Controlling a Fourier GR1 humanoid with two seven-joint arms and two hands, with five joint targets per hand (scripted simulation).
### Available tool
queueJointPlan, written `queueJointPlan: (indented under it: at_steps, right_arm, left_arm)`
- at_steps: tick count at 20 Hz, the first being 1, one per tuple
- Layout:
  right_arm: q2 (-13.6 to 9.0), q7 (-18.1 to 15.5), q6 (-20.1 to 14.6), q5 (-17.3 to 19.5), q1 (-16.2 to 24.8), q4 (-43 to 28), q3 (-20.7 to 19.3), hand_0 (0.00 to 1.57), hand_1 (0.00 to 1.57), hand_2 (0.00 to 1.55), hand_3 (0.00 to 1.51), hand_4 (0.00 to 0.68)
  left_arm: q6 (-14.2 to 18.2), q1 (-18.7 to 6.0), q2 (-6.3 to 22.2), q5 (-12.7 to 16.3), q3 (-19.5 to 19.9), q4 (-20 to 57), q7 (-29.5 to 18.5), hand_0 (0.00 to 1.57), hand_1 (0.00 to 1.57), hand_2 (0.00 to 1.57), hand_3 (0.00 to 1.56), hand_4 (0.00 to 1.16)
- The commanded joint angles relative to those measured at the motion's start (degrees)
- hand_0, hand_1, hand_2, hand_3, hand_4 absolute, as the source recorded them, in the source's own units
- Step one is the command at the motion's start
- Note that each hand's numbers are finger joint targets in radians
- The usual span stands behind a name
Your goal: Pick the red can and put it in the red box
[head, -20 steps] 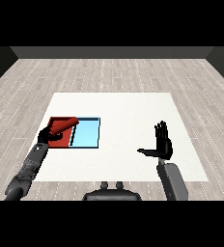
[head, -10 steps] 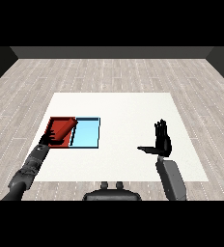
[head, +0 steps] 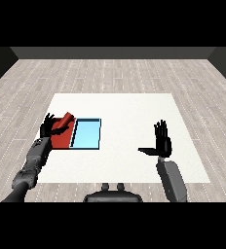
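The red can [head: 66, 119] leans tilted over the far part of the red tray [head: 62, 140]. My left hand [head: 48, 127] is right beside the can on its left, with fingers spread upward and the thumb reaching toward the can. I cannot tell whether the thumb touches it. My right hand [head: 161, 143] is held upright over the table at the right, open, with straight fingers and nothing in it.
A light blue tray [head: 87, 134] lies against the red tray's right side. The white table [head: 129, 112] stretches between the trays and my right hand. Grey wooden floor surrounds the table.
My left hand has moved from the red tray's near edge toward its far left side, and its fingers have spread. The can now shows tilted beside it. My right hand barely moved.
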Motion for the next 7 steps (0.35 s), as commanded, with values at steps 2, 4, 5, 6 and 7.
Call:
queueJointPlan:
  at_steps: [2, 4, 5, 6, 7]
  right_arm:
    - [-0.9, -1.0, 1.5, 1.0, 0.2, 1.5, 0.5, 0.0, 0.0, 0.0, 0.0, 0.0]
    - [-0.4, -1.5, 0.6, 1.9, 1.0, 0.9, 1.0, 0.0, 0.0, 0.0, 0.0, 0.0]
    - [-0.8, -1.4, 2.2, 1.5, 0.5, 0.5, 1.6, 0.0, 0.0, 0.0, 0.0, 0.0]
    - [-1.6, -2.6, 2.7, 2.2, 0.6, 1.5, 1.0, 0.0, 0.0, 0.0, 0.0, 0.0]
    - [-2.4, -3.2, 4.1, 1.4, 2.7, 0.0, 0.8, 0.0, 0.0, 0.0, 0.0, 0.0]
  left_arm:
    - [-12.4, -1.2, -6.9, 10.6, 7.6, -10.2, -11.5, 0.0, 0.0, 0.0, 0.0, 0.0]
    - [-14.5, 3.3, -10.8, 10.7, 6.2, -14.7, -16.7, 0.0, 0.0, 0.0, 0.0, 0.0]
    - [-15.7, 4.0, -13.6, 11.0, 5.1, -16.4, -16.3, 0.0, 0.0, 0.0, 0.0, 0.0]
    - [-14.4, 5.5, -15.2, 10.0, 3.5, -19.4, -17.7, 0.0, 0.0, 0.0, 0.0, 0.0]
    - [-15.4, 10.1, -16.3, 9.7, 2.2, -21.8, -18.2, 0.0, 0.0, 0.0, 0.0, 0.0]
